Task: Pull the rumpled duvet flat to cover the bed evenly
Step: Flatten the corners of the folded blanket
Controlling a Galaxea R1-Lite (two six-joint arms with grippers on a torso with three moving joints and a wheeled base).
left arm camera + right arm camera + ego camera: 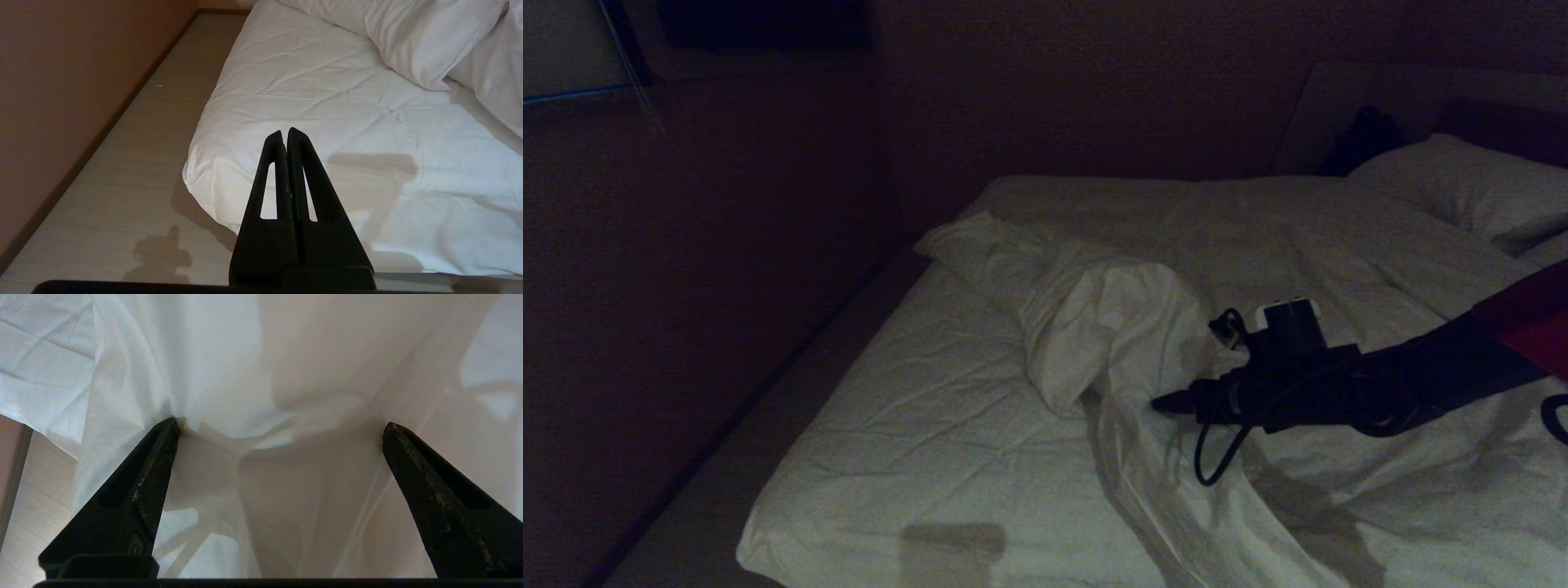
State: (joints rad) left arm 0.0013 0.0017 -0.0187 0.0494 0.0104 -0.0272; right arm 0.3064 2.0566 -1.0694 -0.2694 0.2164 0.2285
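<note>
Right gripper [1168,402] reaching in from right, jaws gaping, grasping nothing, tips touching duvet [1094,327] bunched just left; left gripper [284,134] clenched, hanging off near-left bed [212,163] corner.

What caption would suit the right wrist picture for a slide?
The right hand, fingers spread wide, pressed up to a bunched fold of the white duvet.

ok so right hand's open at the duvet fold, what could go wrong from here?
1. The right hand is wide open against a thick bunch of the duvet; closing here may pinch only a surface layer and slip.
2. The fitted sheet lies just beneath, so it could get grabbed too.
3. The left hand is shut by the bed corner, so a one-sided pull may skew the cover.
</note>
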